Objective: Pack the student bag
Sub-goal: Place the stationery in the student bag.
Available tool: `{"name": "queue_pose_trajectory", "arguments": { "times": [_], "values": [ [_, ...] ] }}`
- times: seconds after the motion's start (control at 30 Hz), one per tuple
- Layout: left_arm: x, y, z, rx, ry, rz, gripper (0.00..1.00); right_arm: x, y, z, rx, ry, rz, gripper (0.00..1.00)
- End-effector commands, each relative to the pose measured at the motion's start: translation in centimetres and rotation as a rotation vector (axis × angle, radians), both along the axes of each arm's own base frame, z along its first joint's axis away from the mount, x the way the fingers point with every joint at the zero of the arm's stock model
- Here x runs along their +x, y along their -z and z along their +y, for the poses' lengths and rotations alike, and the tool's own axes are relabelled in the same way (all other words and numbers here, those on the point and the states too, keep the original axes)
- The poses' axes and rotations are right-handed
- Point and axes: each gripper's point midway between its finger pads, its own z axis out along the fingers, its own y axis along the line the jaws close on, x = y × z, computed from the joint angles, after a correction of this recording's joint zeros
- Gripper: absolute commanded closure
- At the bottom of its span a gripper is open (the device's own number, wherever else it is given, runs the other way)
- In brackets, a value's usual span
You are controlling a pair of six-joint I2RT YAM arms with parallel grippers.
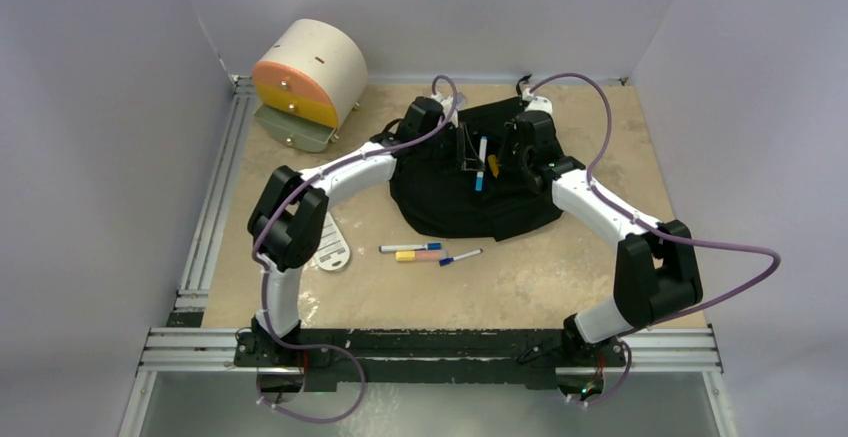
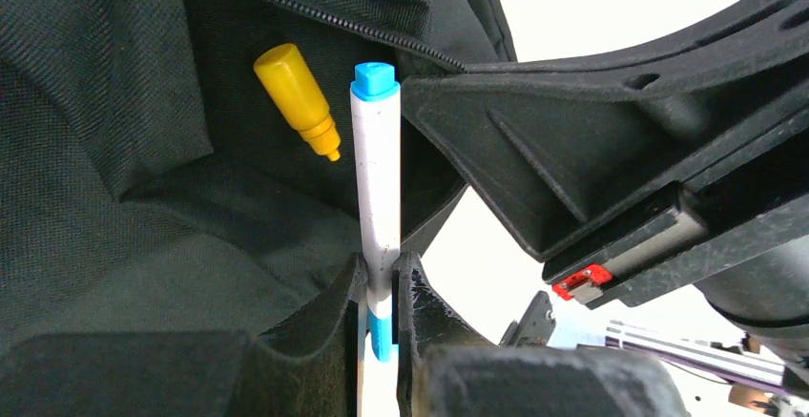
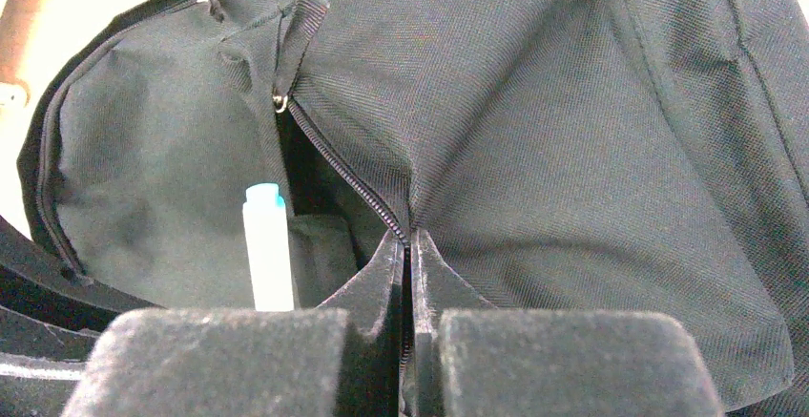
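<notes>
student bag (image 1: 470,202): large soft black backpack, laid flat on the far middle of the table (image 1: 560,287), its mouth unzipped. zipper edge (image 3: 348,174): lifted and held apart from the lower layer by the right gripper (image 3: 408,245), whose jaws are pressed together on the fabric beside the teeth. inside the opening: a small yellow capped item (image 2: 296,97), seen lying on the lining; its kind cannot be told. white marker (image 2: 375,178), blue cap: pinched near its lower end by the left gripper (image 2: 382,279) and held at the mouth with the cap pointed into the pocket, just beside the yellow item; contact between the two cannot be told. step in hand, as judged: insertion of the marker into the bag while the mouth is propped by the other arm. next move, as judged: the marker is to be carried deeper past the zipper line, and the jaws parted only once the barrel is well inside, so that it is not dropped onto the outer fabric; the lifted edge is best left raised until then. on the table near the bag's front edge: three loose pens (image 1: 420,256), close together, judged to be awaiting packing; a flat white piece (image 1: 330,249) lies to their left. far left corner: a cream-and-orange drawer box (image 1: 305,82), well apart from the bag.
</notes>
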Motion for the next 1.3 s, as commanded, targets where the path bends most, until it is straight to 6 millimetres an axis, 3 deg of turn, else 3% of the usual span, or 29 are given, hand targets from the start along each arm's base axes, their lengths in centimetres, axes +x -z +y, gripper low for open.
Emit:
{"name": "queue_pose_trajectory", "arguments": {
  "times": [0.0,0.3,0.6,1.27],
  "values": [
    [0.8,-2.4,-0.7,-0.062,0.012,0.034,1.00,0.7,-4.0,0.5,0.062,0.012,-0.095,1.00],
    [1.7,-0.2,-0.7,-0.017,-0.003,0.133,1.00,0.5,-4.4,0.4,0.071,0.017,-0.102,1.00],
    [2.9,0.5,-1.0,-0.023,-0.002,0.158,1.00,0.2,-4.6,0.4,0.073,0.013,-0.100,1.00],
    [7.2,-0.6,-3.2,-0.126,-0.071,0.216,1.00,-0.6,-4.6,0.1,0.069,0.010,-0.098,1.00]
  ]
}}
